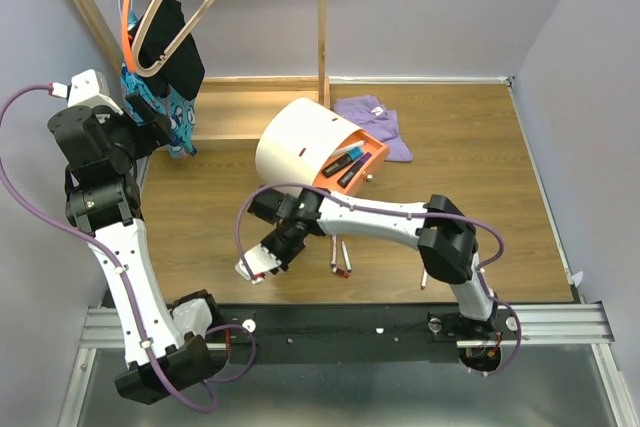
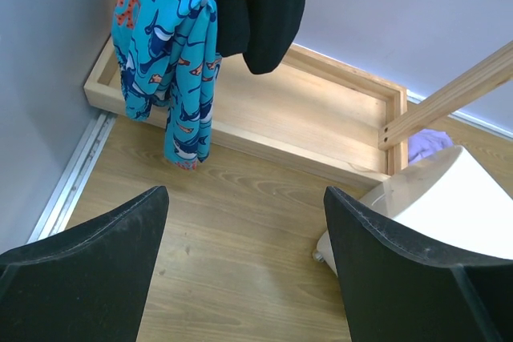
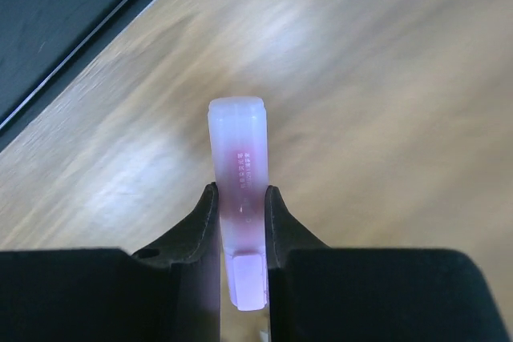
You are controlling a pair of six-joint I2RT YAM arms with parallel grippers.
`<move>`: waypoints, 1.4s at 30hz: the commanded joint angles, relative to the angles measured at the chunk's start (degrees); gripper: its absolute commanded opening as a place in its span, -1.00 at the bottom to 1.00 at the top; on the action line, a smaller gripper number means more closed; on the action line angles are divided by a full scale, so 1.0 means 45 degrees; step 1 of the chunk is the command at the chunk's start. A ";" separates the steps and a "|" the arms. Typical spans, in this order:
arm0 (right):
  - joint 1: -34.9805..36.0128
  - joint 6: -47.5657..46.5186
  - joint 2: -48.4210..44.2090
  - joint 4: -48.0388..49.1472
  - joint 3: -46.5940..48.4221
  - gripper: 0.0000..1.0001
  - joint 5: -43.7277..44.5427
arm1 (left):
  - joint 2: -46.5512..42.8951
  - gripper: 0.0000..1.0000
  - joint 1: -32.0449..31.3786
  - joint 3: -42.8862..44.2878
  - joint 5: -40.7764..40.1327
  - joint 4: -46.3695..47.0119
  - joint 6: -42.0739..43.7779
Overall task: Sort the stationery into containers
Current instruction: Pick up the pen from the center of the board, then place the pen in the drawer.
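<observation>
My right gripper (image 3: pixel 240 198) is shut on a pale pink-purple marker (image 3: pixel 236 142), both jaws pressed against its barrel just above the wooden table. From above, that gripper (image 1: pixel 257 267) hangs low near the table's front edge, left of centre. The cream drum-shaped container (image 1: pixel 297 137) lies further back, and its orange drawer (image 1: pixel 372 160) is pulled out with several dark markers inside. Three thin pens (image 1: pixel 340 257) lie on the wood right of the gripper. My left gripper (image 2: pixel 244 278) stands open and empty at the far left, with the container (image 2: pixel 457 198) to its right.
A wooden tray (image 2: pixel 321 118) lines the back left, with blue patterned and black clothes (image 2: pixel 172 46) hanging over it from hangers. A purple cloth (image 1: pixel 375 115) lies behind the drawer. A wooden post (image 1: pixel 322 27) rises at the back. A black rail (image 1: pixel 350 322) runs along the near edge.
</observation>
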 commanded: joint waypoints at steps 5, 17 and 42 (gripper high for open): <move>-0.0950 0.4692 -0.2322 0.0670 0.3874 -0.90 -0.2908 | 0.0307 0.75 0.0088 0.0860 0.0529 0.0526 0.0177; -0.3936 0.8468 -0.5390 0.2828 0.3683 -0.90 -0.0374 | 0.1088 0.74 0.0088 0.0177 0.3456 0.1853 -0.0681; -0.6108 0.0674 -0.6444 -0.2570 0.1400 -0.38 -0.0727 | 0.0952 0.74 0.0206 -0.0507 0.3694 0.2460 -0.0624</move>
